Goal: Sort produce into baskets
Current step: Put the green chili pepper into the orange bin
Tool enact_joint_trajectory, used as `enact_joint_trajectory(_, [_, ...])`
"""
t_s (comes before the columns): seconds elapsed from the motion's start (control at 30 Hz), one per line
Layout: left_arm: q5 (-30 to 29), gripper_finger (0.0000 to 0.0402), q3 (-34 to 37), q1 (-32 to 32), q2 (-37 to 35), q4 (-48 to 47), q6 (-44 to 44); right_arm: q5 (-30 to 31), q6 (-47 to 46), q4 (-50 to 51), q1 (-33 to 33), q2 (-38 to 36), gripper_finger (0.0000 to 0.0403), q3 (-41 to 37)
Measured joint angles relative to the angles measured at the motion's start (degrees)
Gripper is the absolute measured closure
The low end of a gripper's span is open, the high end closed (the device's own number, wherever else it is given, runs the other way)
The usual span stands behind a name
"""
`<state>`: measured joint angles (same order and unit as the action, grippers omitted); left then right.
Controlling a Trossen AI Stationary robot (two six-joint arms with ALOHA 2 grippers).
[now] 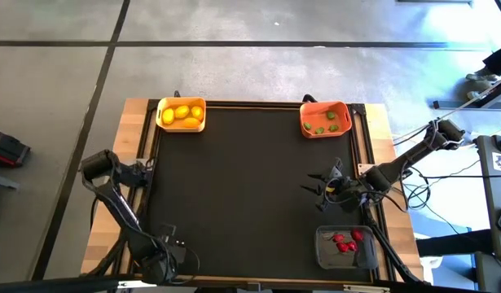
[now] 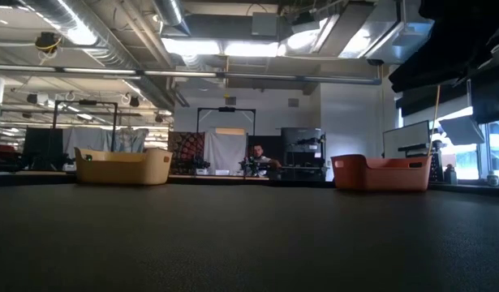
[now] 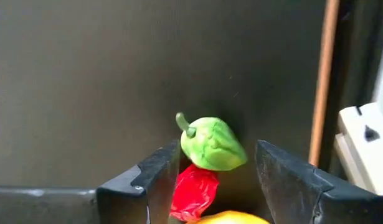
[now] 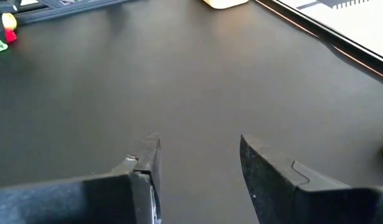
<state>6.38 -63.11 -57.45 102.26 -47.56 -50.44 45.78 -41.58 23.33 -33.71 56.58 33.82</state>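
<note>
In the left wrist view a green pepper-like piece [image 3: 211, 143], a red piece [image 3: 194, 191] and the top of a yellow piece [image 3: 231, 218] lie close together on the black mat. My left gripper [image 3: 217, 163] hangs open above them at the table's near left corner [image 1: 169, 254], pointing down with one finger on either side of the cluster. My arm hides these pieces in the high view. My right gripper [image 4: 199, 143] stands open with nothing between its fingers, near the table's right edge [image 1: 327, 185]. The right wrist view shows the same small cluster [image 4: 1, 36] far off.
The yellow basket [image 1: 181, 114] with lemons stands at the far left. The orange-red basket [image 1: 325, 119] with green pieces stands at the far right. The grey basket [image 1: 345, 247] with red pieces stands at the near right. The mat's middle [image 1: 250, 187] is bare.
</note>
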Motion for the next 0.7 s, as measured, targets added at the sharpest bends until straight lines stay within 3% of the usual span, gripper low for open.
enact_joint_trajectory(0.23, [0.06,0.0205,0.00,-0.15,2.77,-0.13,3.79,-0.30,-0.08,-1.00,0.00,0.00,0.0246,0.00])
enact_joint_trajectory(0.53, [0.43,0.0305,-0.07,1.73,3.02,-2.84,9.00,-2.17,-1.67,-1.02,0.00,0.00,0.0246,0.00])
enact_joint_trajectory(0.7, [-0.23,0.0336,-0.02,3.81,2.13,-6.66,12.97,-4.43,-1.68,-1.06,0.00,0.00,0.0246,0.00])
